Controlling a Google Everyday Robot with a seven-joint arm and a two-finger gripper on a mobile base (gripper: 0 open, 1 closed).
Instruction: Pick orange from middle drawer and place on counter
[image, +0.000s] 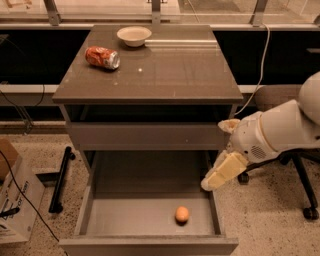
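Claw (213, 155): hanging released, its two tan fingers (223, 171) standing well apart with nothing between them.
Claw's place: sitting below the tabletop's (170, 75) front right corner, beside the cabinet's right side, with the lower finger reaching down over the right wall of the middle drawer (84, 212).
Arm (280, 132): coming in from the right as a white rounded body, its upper part rising above the level of the tabletop's front edge.
Orange (182, 214): lying on the bare floor of the middle drawer, close to its front wall and right of centre, below the tabletop's front edge and apart from the claw.
Middle drawer: standing pulled out towards the camera, carrying only the orange.
Upper drawer front (145, 136): sitting closed as a flat grey panel just under the tabletop's front edge.
Soda can (102, 57): lying on its side, crushed, near the tabletop's far left corner.
Bowl (134, 35): sitting upright at the tabletop's far edge, left of centre, near the can but not touching it.
Office chair (302, 195): standing on the speckled floor beyond the tabletop's right edge, behind the arm.
Cardboard box (14, 200): resting on the floor beyond the tabletop's left edge.
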